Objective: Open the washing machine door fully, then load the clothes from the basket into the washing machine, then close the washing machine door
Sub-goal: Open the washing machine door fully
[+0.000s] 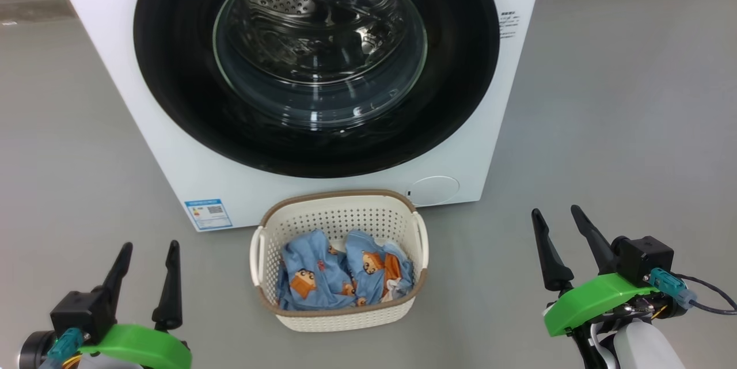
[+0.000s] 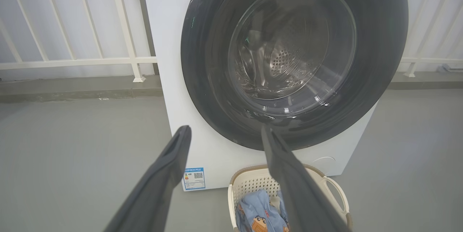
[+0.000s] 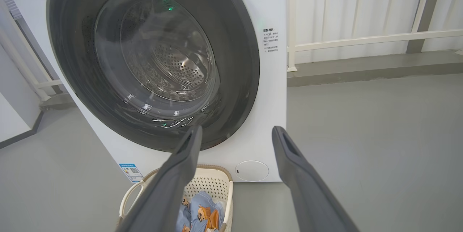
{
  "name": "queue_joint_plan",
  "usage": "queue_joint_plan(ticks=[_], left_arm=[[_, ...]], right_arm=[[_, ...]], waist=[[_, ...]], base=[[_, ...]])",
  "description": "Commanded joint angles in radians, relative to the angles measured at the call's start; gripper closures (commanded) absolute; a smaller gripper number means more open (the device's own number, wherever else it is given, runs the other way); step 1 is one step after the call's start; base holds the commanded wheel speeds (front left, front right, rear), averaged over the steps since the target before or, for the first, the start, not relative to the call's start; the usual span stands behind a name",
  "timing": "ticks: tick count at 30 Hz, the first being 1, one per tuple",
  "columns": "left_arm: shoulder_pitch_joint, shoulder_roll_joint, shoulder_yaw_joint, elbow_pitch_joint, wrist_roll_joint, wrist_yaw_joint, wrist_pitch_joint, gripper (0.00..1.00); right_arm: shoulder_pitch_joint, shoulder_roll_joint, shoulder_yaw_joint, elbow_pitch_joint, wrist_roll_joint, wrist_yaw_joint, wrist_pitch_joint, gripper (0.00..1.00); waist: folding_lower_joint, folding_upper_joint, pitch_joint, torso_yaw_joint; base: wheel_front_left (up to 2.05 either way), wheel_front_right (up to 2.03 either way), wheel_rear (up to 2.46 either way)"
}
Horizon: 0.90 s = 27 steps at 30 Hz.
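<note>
left fingers (image 1: 170, 288): spread apart, empty, tips pointing toward the machine. right fingers (image 1: 547, 254): also spread, empty, set as wide as the left pair.

both pairs are held well above the grey floor (image 1: 604, 127), well apart from each other and touching nothing.

the basket (image 1: 334, 219) sits on the floor between the two arms, just in front of the washing machine (image 1: 173, 185). whether it touches the front panel cannot be told. the clothes (image 1: 322, 277) lie bunched in its bottom, all below the rim.

the washing machine door (image 1: 173, 58) is shut, flat against the front. it lies ahead of both pairs of fingers. steel drum visible through the glass, nothing in it.

relation that matters: the door is round, so it has no long axis to align to, and the approach depends on which edge swings out. no handle recess or hinge can be made out in any view.

left fingers show below the machine's lower left corner in the head view, near the blue label (image 1: 208, 214). right fingers sit out past its right side, beyond the round cap (image 1: 435, 189). in the head view the right tips reach further up, so that arm is judged slightly nearer the door's rim.

task judged at its very start: door unopened, no garment lifted.
</note>
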Motion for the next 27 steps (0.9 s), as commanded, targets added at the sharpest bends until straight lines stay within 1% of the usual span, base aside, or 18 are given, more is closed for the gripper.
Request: queue_joint_plan(ticks=[1,10,16,21,27], left_arm=[[-0.048,0.025,0.028,-0.024,-0.006,-0.005,-0.007,0.00],[-0.044,0.027,0.023,-0.024,-0.011,-0.007,-0.007,0.00],[-0.048,0.017,0.040,-0.041,-0.022,-0.007,-0.007,0.00],[-0.048,0.016,0.039,-0.041,-0.018,-0.008,-0.007,0.00],[-0.049,0.013,0.035,-0.046,-0.014,-0.009,-0.007,0.00]], right_arm=[[-0.030,0.002,0.022,-0.020,0.006,0.002,-0.012,0.00],[-0.020,0.002,0.022,-0.016,0.014,0.002,-0.012,0.00],[-0.021,0.003,0.018,-0.016,0.020,0.002,-0.012,0.00],[-0.024,0.003,0.018,-0.015,0.023,0.002,-0.012,0.00],[-0.029,0.003,0.017,-0.009,0.024,0.002,-0.012,0.00]], waist=[[0.0000,0.0000,0.000,0.001],[0.0000,0.0000,-0.002,0.003],[0.0000,0.0000,0.004,0.004],[0.0000,0.0000,0.007,0.004],[0.0000,0.0000,0.008,0.003]], base=[[0.90,0.80,-1.70],[1.20,1.10,-2.30],[1.16,1.04,-2.20],[0.68,0.68,-1.37],[0.25,0.25,-0.51]])
